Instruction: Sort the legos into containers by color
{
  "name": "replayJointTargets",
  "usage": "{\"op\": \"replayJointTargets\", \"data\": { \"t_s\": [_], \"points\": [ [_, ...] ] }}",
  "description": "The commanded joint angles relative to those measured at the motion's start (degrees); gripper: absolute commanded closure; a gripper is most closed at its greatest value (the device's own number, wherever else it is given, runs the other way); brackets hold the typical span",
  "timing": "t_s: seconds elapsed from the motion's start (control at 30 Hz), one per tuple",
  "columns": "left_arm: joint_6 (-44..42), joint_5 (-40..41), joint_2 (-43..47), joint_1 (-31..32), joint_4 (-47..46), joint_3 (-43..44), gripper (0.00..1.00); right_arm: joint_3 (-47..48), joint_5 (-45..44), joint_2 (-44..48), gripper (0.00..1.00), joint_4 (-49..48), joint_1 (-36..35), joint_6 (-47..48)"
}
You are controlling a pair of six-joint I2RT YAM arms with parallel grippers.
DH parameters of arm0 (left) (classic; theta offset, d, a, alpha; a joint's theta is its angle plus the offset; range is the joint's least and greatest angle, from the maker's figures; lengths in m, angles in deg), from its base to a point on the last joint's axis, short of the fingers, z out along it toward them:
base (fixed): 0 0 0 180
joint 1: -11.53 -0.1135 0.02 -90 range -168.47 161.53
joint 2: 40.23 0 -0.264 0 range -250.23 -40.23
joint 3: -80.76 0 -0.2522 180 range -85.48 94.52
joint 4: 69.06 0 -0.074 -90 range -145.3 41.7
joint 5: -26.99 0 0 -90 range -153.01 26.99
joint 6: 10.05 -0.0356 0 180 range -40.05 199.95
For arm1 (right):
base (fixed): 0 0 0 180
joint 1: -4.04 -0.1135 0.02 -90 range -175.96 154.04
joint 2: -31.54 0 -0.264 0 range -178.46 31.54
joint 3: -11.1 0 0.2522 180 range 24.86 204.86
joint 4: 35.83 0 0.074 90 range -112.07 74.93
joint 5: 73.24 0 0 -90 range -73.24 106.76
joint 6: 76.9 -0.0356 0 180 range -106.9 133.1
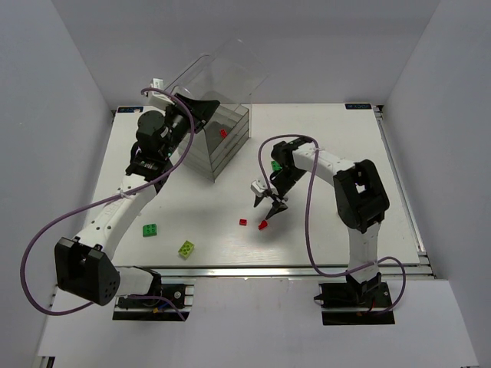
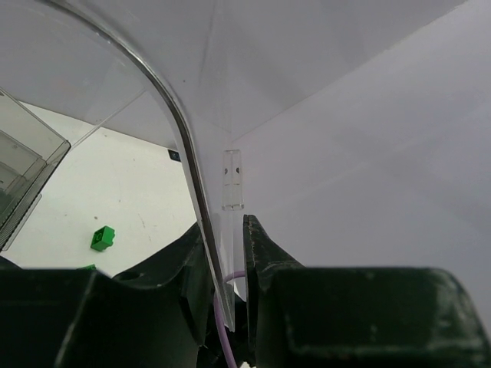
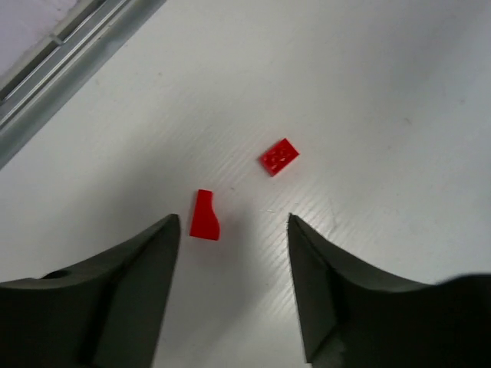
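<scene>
My right gripper (image 1: 270,205) (image 3: 234,222) hangs open just above the table. A red wedge lego (image 3: 205,215) (image 1: 263,225) lies near its left finger, untouched. A little further off lies a red studded plate (image 3: 279,156) (image 1: 242,222). The containers (image 1: 222,142) are the stacked clear compartments at the back. One red lego (image 1: 223,133) lies inside. My left gripper (image 1: 201,107) (image 2: 226,230) is shut on the box's raised clear rounded lid (image 2: 184,146) (image 1: 222,73). On the table lie a green lego (image 1: 150,229), a yellow-green one (image 1: 186,248) and another green one (image 1: 275,165) (image 2: 102,238).
White walls close in the table on the left, back and right. A metal rail (image 3: 69,46) runs along the table's near edge (image 1: 291,268). A purple cable (image 1: 308,222) loops from the right arm, and another (image 1: 34,253) loops from the left arm.
</scene>
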Motion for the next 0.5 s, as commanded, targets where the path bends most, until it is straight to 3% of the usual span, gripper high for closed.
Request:
{"op": "replayJointTargets", "data": {
  "t_s": [0.0, 0.13, 0.27, 0.47],
  "points": [
    [-0.27, -0.32, 3.94, 0.18, -2.53, -0.23, 0.68, -1.02, -1.83, 3.46, 0.4, 6.96, -0.38, 3.6],
    [0.08, -0.23, 4.12, 0.18, -3.05, -1.29, 0.68, -5.57, -3.77, 4.95, 0.47, 3.72, -1.25, -0.69],
    [0.17, -0.15, 4.56, 0.18, -3.23, -1.99, 0.68, -11.98, -5.53, 8.9, 0.46, -11.18, -3.53, -12.46],
    [-0.09, -0.41, 4.03, 0.18, -2.88, -1.03, 0.68, -15.95, -11.85, 9.09, 0.46, -23.34, -5.39, -25.48]
  ]
}}
